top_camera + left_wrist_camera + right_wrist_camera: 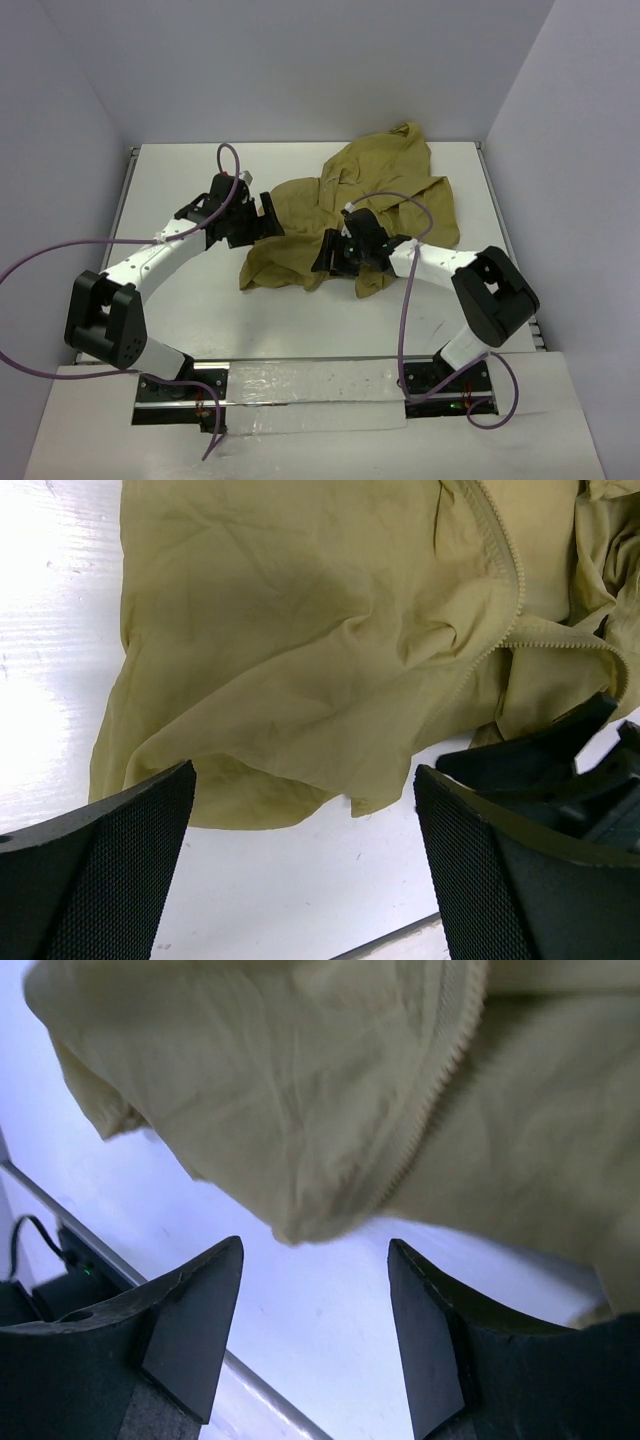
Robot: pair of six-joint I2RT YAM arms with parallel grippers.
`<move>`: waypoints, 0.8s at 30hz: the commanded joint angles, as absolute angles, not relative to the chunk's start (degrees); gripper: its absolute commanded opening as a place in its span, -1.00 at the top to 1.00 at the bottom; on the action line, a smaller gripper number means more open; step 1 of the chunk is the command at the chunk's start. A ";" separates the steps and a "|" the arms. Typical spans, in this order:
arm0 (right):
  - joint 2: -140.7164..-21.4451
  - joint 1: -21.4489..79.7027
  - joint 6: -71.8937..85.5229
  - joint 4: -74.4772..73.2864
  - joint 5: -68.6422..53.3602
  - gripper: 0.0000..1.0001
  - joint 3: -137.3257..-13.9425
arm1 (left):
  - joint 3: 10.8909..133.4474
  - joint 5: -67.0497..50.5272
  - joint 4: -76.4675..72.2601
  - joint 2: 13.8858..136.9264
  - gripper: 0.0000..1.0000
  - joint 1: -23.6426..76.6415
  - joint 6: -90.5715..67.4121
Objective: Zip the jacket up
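The olive-tan jacket (370, 205) lies crumpled on the white table, right of centre. My left gripper (262, 222) is open at the jacket's left edge; in the left wrist view its pads frame bare table just below the cloth hem (300, 680), and a zipper track (515, 580) curves at the upper right. My right gripper (332, 255) is open over the jacket's lower part; in the right wrist view the cloth (300, 1080) with a zipper edge (440, 1070) hangs just beyond the fingertips. Neither gripper holds anything.
The white table (180, 180) has raised metal edges at left and right. Grey walls enclose the back and sides. Purple cables loop from both arms. A metal rail (60, 1210) runs along the table edge in the right wrist view.
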State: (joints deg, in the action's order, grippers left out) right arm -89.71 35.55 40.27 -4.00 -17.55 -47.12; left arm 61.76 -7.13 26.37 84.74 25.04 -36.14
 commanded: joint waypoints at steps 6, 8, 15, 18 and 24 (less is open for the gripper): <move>-93.88 37.71 46.14 5.87 -17.30 -0.18 -46.91 | 63.74 -7.87 26.60 81.67 -0.90 25.31 -35.95; -95.00 37.71 45.94 5.28 -16.97 -0.08 -47.50 | 63.82 -8.66 26.27 81.95 -0.88 25.31 -36.03; -94.07 37.71 44.28 2.57 -15.27 0.66 -49.49 | 63.44 -17.57 25.74 83.14 -0.60 26.70 -31.93; -93.12 37.66 42.95 -1.20 -15.27 0.56 -51.11 | 60.98 -20.67 24.77 82.92 -0.50 29.71 -28.48; -89.91 36.69 41.43 -9.34 -14.12 -0.45 -53.23 | 58.80 -18.98 24.71 84.16 -0.43 33.83 -26.48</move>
State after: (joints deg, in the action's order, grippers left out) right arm -94.86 37.45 42.96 -3.44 -15.82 -50.71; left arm 59.29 -17.83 25.85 83.52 31.87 -29.54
